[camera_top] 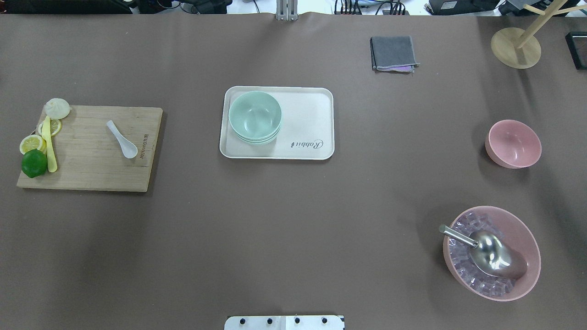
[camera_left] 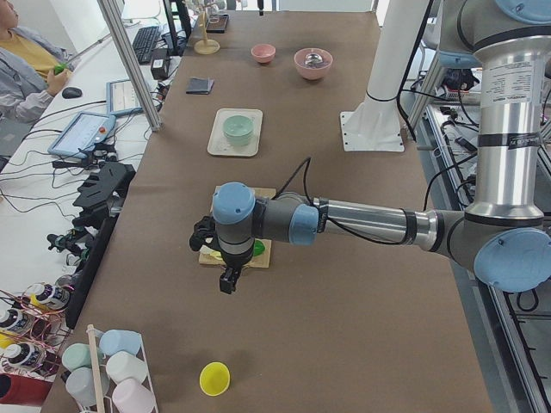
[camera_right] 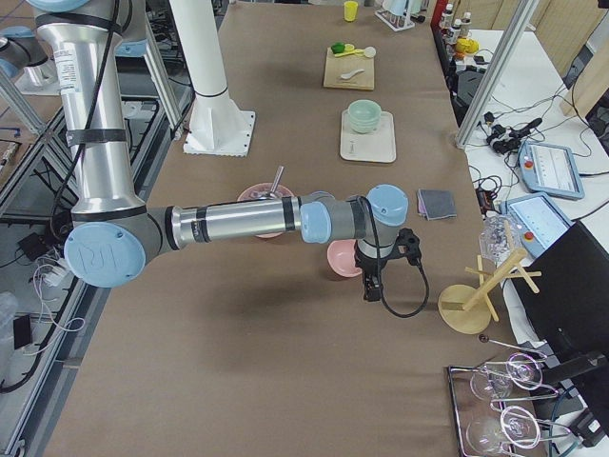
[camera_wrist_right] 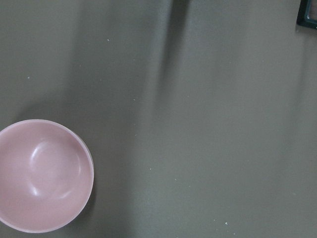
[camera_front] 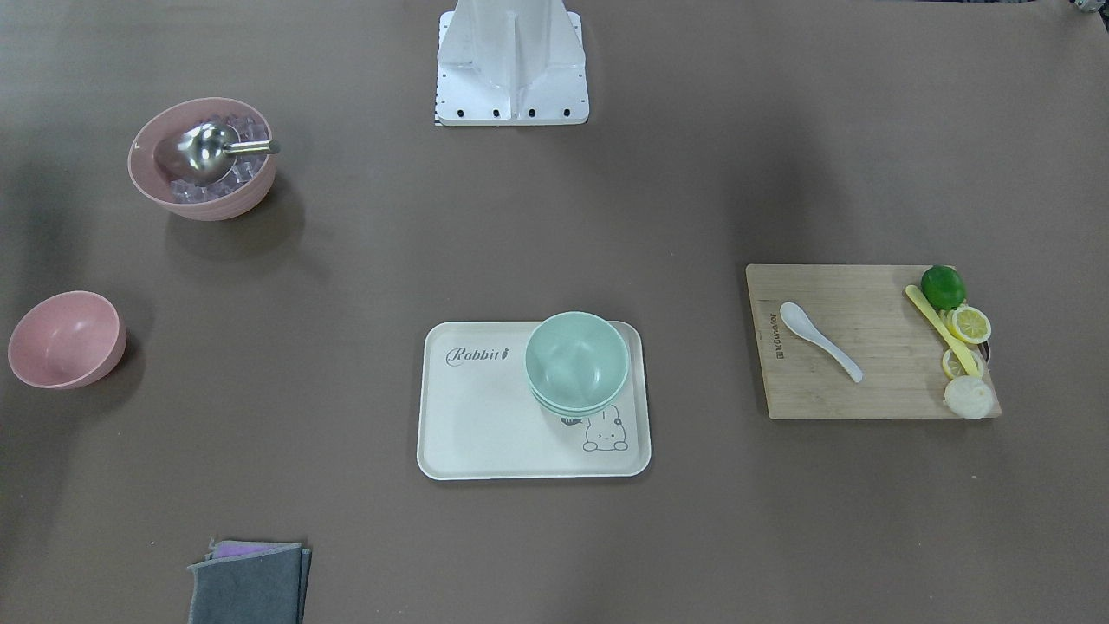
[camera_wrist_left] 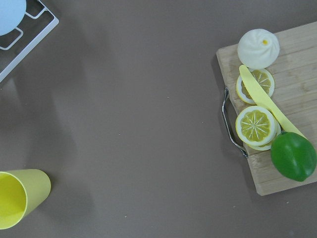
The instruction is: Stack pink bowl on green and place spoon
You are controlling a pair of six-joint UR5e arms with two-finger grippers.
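The small empty pink bowl (camera_front: 65,340) stands alone on the table, also in the overhead view (camera_top: 513,143) and the right wrist view (camera_wrist_right: 42,176). The stacked green bowls (camera_front: 576,360) sit on a corner of the white tray (camera_front: 485,416). The white spoon (camera_front: 819,340) lies on the wooden cutting board (camera_front: 866,381). My left gripper (camera_left: 228,280) hangs above the table just off the board's outer end. My right gripper (camera_right: 373,286) hangs above the table beside the pink bowl (camera_right: 343,259). I cannot tell whether either is open or shut.
A large pink bowl (camera_front: 202,158) holds ice cubes and a metal scoop. A lime (camera_front: 943,286), lemon slices, a yellow knife and a white bun lie on the board. A grey cloth (camera_front: 249,582), a wooden stand (camera_top: 516,46) and a yellow cup (camera_wrist_left: 17,198) are at the edges.
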